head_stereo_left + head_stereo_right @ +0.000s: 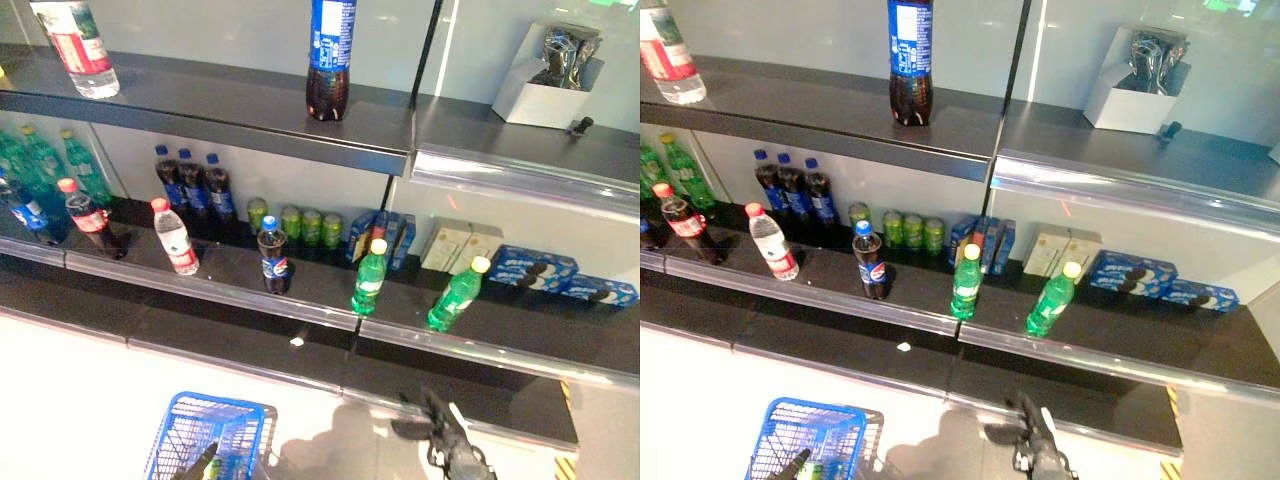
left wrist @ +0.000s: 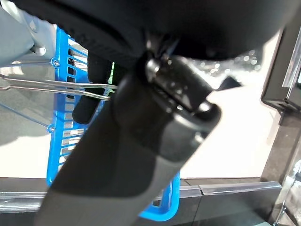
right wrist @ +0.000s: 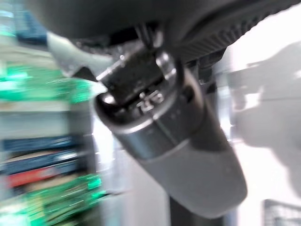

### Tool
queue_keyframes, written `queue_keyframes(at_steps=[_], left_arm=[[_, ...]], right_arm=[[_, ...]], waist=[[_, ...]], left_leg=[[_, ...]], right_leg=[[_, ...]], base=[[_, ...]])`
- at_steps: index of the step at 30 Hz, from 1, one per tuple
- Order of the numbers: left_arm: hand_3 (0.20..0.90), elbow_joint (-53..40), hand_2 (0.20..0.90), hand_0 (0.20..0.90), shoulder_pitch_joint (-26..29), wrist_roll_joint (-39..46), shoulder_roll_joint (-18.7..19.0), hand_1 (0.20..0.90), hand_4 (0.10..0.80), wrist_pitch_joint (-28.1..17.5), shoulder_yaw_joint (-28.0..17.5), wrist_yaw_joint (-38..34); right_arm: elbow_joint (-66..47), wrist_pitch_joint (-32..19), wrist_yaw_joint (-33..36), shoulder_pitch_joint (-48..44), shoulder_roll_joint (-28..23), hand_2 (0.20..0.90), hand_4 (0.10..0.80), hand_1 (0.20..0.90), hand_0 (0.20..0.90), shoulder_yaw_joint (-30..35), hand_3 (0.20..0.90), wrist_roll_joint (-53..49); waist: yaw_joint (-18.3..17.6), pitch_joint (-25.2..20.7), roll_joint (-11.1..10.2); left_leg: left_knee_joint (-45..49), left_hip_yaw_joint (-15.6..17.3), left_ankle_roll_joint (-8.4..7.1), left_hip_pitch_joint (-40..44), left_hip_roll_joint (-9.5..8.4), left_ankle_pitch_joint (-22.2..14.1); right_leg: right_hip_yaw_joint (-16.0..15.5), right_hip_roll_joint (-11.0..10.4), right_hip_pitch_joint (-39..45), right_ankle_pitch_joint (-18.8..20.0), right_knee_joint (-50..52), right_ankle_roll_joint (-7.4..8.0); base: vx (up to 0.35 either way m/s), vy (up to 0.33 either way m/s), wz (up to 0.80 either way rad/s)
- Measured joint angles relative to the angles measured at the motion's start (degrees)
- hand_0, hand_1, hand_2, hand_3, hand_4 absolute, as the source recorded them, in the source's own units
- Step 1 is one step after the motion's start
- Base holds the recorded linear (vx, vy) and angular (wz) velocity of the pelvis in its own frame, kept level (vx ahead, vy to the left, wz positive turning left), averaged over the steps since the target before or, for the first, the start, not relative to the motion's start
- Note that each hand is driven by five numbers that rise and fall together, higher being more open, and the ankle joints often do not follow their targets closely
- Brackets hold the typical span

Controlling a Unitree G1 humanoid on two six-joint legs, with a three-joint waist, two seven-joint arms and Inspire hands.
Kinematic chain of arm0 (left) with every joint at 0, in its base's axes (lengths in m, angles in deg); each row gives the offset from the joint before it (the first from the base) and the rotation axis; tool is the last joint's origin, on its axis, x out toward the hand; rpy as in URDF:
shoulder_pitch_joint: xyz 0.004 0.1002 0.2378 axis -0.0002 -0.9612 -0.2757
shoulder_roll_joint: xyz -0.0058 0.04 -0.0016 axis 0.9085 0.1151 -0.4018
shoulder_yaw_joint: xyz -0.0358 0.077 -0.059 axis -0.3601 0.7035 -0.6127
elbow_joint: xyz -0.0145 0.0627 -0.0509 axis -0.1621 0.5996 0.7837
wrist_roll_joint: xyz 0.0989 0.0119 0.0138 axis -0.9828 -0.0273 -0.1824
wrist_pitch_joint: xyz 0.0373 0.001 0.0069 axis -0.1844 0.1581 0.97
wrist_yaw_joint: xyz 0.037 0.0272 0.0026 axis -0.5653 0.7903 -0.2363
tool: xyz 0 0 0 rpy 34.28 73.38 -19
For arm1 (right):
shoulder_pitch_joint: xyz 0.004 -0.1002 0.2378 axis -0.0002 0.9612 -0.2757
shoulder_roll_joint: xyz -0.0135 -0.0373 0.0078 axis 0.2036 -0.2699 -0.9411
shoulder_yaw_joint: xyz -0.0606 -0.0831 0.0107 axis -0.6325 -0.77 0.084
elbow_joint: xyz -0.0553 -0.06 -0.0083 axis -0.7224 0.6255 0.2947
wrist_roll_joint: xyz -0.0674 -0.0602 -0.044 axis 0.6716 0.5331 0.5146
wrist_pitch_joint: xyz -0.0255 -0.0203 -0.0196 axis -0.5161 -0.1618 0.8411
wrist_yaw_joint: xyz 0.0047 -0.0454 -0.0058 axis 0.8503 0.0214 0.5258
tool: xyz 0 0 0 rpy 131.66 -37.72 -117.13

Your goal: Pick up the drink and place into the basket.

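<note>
Drinks stand on the middle shelf (image 1: 300, 305): two green bottles (image 1: 369, 278) (image 1: 458, 295), a small cola bottle (image 1: 272, 256), a water bottle (image 1: 176, 238) and a red-capped cola bottle (image 1: 92, 218). The blue wire basket (image 1: 212, 432) sits low at the left. My left hand (image 1: 200, 462) is at the basket, and in the left wrist view its fingers (image 2: 91, 87) curl round the basket's wire handle (image 2: 42, 87). My right hand (image 1: 440, 430) hangs below the shelf edge, under the green bottles, with fingers spread and holding nothing. A bit of green shows inside the basket.
The top shelf (image 1: 250, 110) carries a large cola bottle (image 1: 330, 55), a water bottle (image 1: 78, 45) and a white box (image 1: 545, 85). Behind the front row stand dark bottles (image 1: 190, 185), green cans (image 1: 300, 225), blue packs (image 1: 560, 275) and cartons (image 1: 460, 245).
</note>
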Motion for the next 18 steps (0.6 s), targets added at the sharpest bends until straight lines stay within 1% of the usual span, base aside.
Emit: queue_keyframes(at_steps=[2, 5, 8, 13, 18], left_arm=[[0.2, 0.0, 0.3, 0.3, 0.1, 0.0, 0.3, 0.3, 0.1, 0.0, -0.7, 0.0], [0.2, 0.1, 0.3, 0.3, 0.0, 0.0, 0.2, 0.3, 0.1, 0.0, -0.9, 0.0], [0.2, 0.2, 0.3, 0.3, -0.2, 0.0, -0.5, 0.3, 0.1, -0.1, -1.3, 0.0], [0.2, 0.2, 0.3, 0.3, -0.6, 0.0, -1.6, 0.3, 0.1, -0.5, -2.5, 0.1], [0.2, 0.1, 0.3, 0.3, -1.6, 0.0, -2.3, 0.3, 0.1, -0.7, -2.8, 0.4]], right_arm=[[-4.1, 0.4, 0.3, 0.1, -0.9, 0.9, 0.8, 0.9, 0.9, 0.0, 0.9, 0.1], [-6.9, 0.9, 1.5, 0.1, -2.4, 0.9, 0.8, 0.9, 0.9, 0.1, 0.9, 0.3], [-11.9, 1.6, 3.5, 0.7, -4.0, 0.9, 0.8, 0.9, 0.9, 1.1, 0.9, 0.4], [-18.6, 1.6, 6.9, 0.6, -4.1, 0.9, 0.8, 0.9, 0.9, 4.1, 0.9, 1.2], [-22.9, 1.3, 10.9, 0.6, -4.6, 0.9, 0.8, 0.9, 0.9, 4.9, 0.9, 2.5]], waist=[[-0.5, 0.1, -0.4], [-1.4, 0.2, -0.3], [-1.8, 0.5, 0.1], [-2.1, 1.1, 1.1], [-3.1, 1.2, 1.8]], left_leg=[[0.0, 0.3, 0.01, 0.0, 0.01, 0.0], [-0.1, 0.6, 0.0, 0.1, 0.1, 0.0], [-0.1, 1.4, 0.0, 0.2, 0.25, 0.0], [-0.3, 1.4, -0.3, 0.9, 0.64, -0.2], [-0.3, 1.4, -0.3, 0.8, 0.66, -0.3]], right_leg=[[0.1, 0.0, -0.1, 0.0, 0.0, 0.0], [0.2, 0.0, -0.2, 0.0, 0.0, 0.0], [0.3, 0.0, -0.8, 0.5, -0.1, -0.02], [0.4, 0.0, -0.8, 0.8, -0.3, -0.01], [0.3, 0.0, -0.9, 0.8, -0.3, -0.01]], base=[[0.012, 0.015, -0.05], [0.013, 0.016, -0.04], [0.017, 0.024, -0.16], [0.032, 0.026, -0.13], [0.054, 0.014, -0.02]])
